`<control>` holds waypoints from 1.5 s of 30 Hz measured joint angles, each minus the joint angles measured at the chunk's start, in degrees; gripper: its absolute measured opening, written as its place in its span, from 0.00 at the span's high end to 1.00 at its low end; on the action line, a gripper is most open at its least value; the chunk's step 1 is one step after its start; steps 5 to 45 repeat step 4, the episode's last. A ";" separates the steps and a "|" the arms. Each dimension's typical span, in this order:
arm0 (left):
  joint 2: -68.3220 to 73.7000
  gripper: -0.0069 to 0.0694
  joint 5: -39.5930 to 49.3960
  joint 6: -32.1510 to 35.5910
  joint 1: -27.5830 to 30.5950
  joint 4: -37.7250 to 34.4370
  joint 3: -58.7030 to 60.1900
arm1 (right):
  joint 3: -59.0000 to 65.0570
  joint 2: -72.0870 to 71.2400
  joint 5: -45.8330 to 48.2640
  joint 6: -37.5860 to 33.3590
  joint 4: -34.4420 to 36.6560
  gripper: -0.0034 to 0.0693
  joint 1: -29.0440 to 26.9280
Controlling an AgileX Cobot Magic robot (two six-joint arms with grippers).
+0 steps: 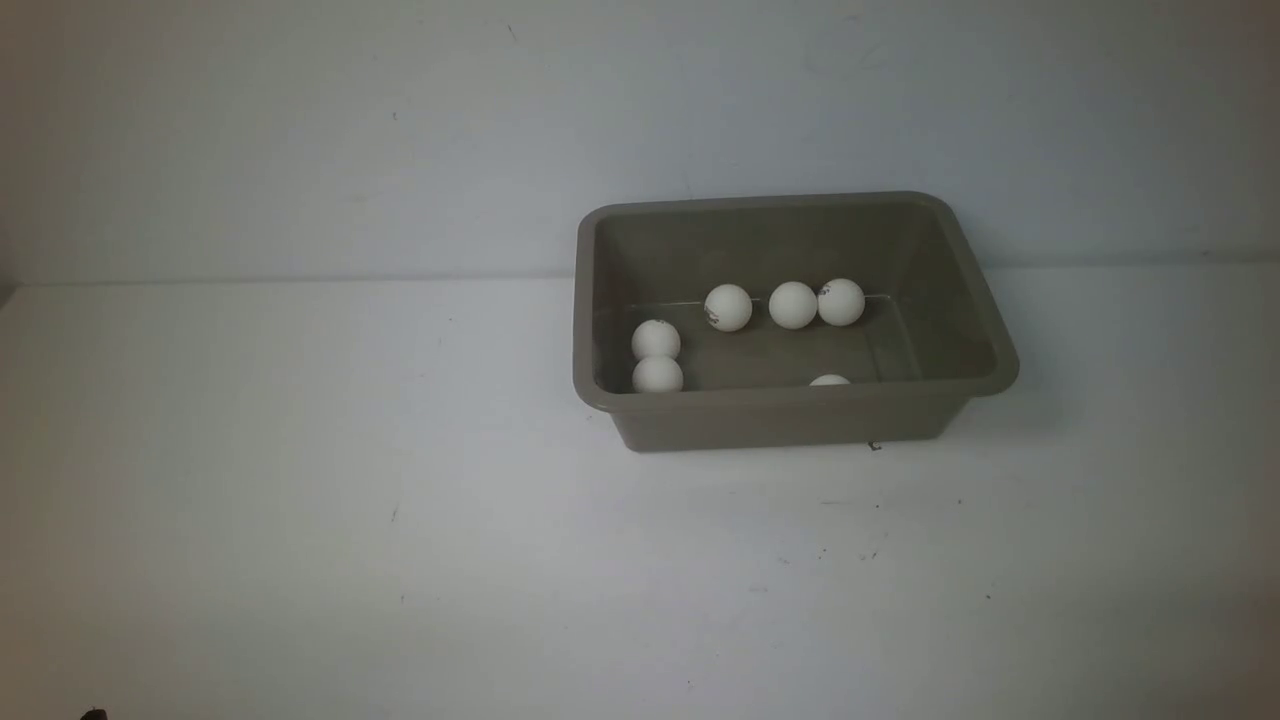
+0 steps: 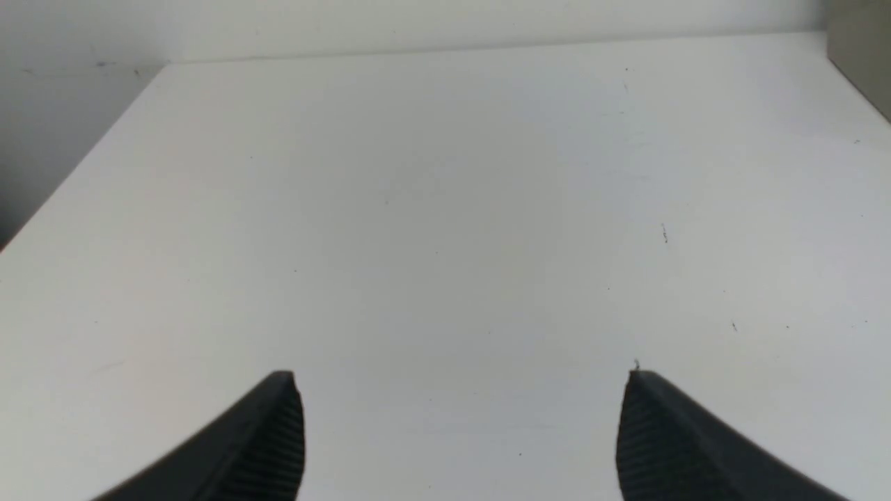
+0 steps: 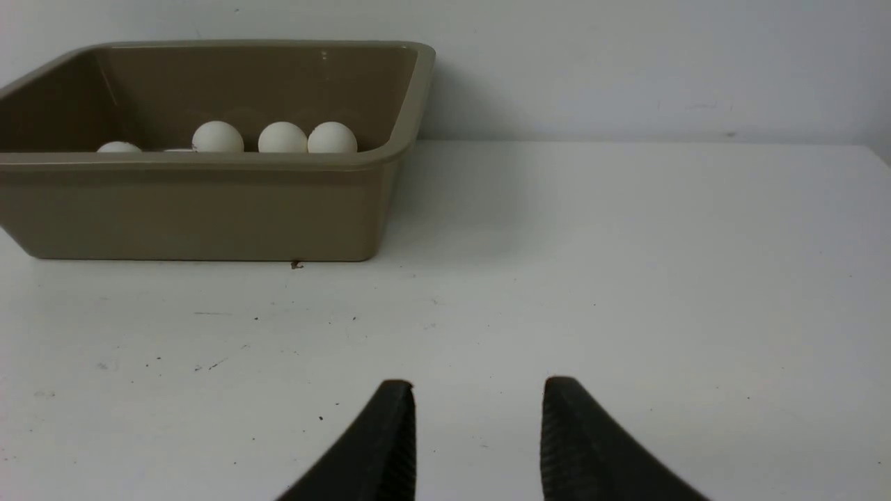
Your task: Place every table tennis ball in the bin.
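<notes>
Six table tennis balls (image 1: pixel 793 305) sit inside the bin (image 1: pixel 790 415). Three of them make a row along the far wall. The one on the left of the row (image 1: pixel 728 307) and the one on the right (image 1: pixel 841 302) have small dark marks on them. Two more balls touch each other in the left part of the bin, one (image 1: pixel 656 341) just behind the other (image 1: pixel 658 375). The sixth ball (image 1: pixel 830 380) hides behind the near wall, so only its top peeks over the rim. No ball lies out on the white table (image 1: pixel 300 500).

The bin is grey-brown, with slanted walls and a rim that turns outward. It stands on the table toward the right, close to the pale back wall (image 1: pixel 400 130).

The right gripper (image 3: pixel 479 400) hangs low over bare table, in front of the bin and off past its right end, well apart from the balls. Its two dark fingers (image 3: pixel 390 445) stand a little way apart, with nothing between them. They can come closer together.

The left gripper (image 2: pixel 463 390) is over bare table too, far off to the left of the bin. Only a corner of the bin shows in its view. Its fingers (image 2: pixel 264 445) are spread wide, and nothing is between them. Neither gripper touches a ball or the bin.
</notes>
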 joint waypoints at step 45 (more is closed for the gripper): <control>0.00 0.20 0.00 0.00 0.00 0.00 0.00 | 0.00 0.00 0.00 0.00 0.00 0.62 0.00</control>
